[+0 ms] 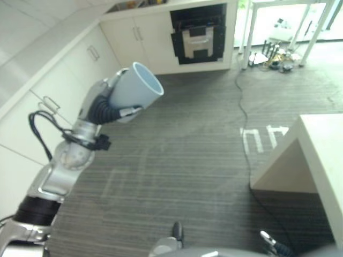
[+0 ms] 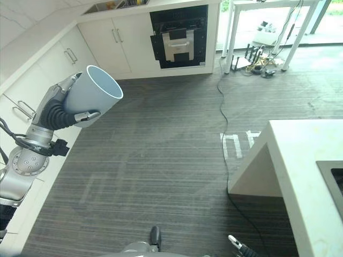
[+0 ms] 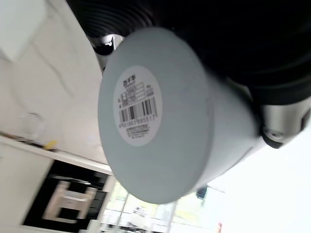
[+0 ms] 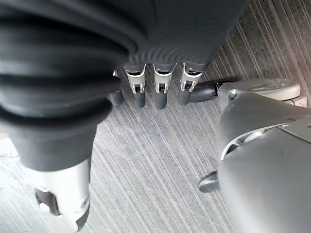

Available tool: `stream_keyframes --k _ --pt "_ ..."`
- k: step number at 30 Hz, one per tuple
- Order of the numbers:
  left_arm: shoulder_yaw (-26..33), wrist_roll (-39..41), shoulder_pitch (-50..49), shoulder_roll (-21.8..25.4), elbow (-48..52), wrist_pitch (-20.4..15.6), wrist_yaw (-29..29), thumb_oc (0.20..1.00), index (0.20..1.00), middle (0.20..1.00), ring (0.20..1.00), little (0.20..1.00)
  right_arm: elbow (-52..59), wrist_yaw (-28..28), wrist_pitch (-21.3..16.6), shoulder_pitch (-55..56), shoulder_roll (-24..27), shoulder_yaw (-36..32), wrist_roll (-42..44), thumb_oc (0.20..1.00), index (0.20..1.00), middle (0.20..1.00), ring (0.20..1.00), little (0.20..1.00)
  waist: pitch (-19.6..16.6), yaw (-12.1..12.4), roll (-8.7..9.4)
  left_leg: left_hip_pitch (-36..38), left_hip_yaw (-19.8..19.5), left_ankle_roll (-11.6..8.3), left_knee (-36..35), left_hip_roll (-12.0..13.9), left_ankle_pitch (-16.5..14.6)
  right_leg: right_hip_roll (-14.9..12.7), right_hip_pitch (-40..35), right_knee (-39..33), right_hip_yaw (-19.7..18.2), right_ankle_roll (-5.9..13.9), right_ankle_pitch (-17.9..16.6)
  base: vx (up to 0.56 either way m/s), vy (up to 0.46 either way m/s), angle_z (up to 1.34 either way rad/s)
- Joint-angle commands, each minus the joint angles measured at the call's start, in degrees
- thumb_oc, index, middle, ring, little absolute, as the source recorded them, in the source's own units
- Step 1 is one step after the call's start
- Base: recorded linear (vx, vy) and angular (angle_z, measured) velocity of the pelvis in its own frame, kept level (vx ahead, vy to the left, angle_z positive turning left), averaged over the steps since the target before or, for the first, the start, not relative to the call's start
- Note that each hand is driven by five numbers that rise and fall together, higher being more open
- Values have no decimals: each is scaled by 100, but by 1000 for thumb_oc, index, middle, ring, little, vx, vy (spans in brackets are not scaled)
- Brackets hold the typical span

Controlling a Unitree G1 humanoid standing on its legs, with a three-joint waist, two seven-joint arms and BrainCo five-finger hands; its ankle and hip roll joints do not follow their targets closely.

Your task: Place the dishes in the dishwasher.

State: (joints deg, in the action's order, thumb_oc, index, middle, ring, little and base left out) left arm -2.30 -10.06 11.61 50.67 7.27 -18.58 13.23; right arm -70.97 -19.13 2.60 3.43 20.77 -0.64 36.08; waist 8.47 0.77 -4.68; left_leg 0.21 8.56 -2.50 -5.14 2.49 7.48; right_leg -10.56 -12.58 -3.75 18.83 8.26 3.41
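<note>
My left hand [image 1: 102,110] is raised at the left with its fingers curled round a pale blue-grey cup [image 1: 136,92]. The cup is tilted, its open mouth turned up and to the right. In the left wrist view the cup's [image 3: 160,126] flat base with a barcode sticker faces the camera. A black dishwasher front [image 1: 199,33] is set in the white cabinets at the far end of the room, well away from the cup. My right hand [image 4: 140,92] hangs over the grey floor, fingers straight and holding nothing.
White cabinets [image 1: 64,80] run along the left wall up to the dishwasher. A white counter block [image 2: 305,160] with a sink edge stands at the right. A white table [image 1: 278,21] with clutter under it is at the back right. Grey striped floor lies between.
</note>
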Motion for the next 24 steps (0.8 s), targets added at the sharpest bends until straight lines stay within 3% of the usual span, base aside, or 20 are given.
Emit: stream_keyframes --k 1,13,14,20,24 --pt "390 138 474 44 -80 -72 83 200 200 200 200 200 -175 -128 -139 -255 -85 76 -134 1000 1000 1000 1000 1000 139 30 39 542 -127 29 47 -48 -1038 237 611 229 -166 -42 17 42 62 -3" --pt "431 62 534 69 166 269 -65 200 200 200 200 200 -135 -228 -38 -217 -151 172 -369 1000 1000 1000 1000 1000 115 162 99 531 -49 79 27 -38 -1013 185 534 219 35 30 15 4 1 1" --pt "-610 -259 1009 -409 -268 188 294 200 200 200 200 200 -319 -194 -175 -451 -79 332 -688 1000 1000 1000 1000 1000 144 -394 83 554 127 11 299 -79 -1123 601 638 401 -668 -261 175 42 -25 3" --pt "-522 -197 1009 -360 -483 177 425 200 200 200 200 200 -225 -248 -312 -445 -89 308 -444 1000 1000 1000 1000 1000 79 -417 102 699 133 122 263 -93 -1210 673 568 435 -768 -301 257 57 -32 -5" --pt "-550 -218 1050 -386 -477 253 291 200 200 200 200 200 -40 -394 -772 -503 -114 349 -523 1000 1000 1000 1000 1000 51 -398 108 756 128 135 222 -85 -1212 719 501 412 -736 -332 292 32 -82 -2"
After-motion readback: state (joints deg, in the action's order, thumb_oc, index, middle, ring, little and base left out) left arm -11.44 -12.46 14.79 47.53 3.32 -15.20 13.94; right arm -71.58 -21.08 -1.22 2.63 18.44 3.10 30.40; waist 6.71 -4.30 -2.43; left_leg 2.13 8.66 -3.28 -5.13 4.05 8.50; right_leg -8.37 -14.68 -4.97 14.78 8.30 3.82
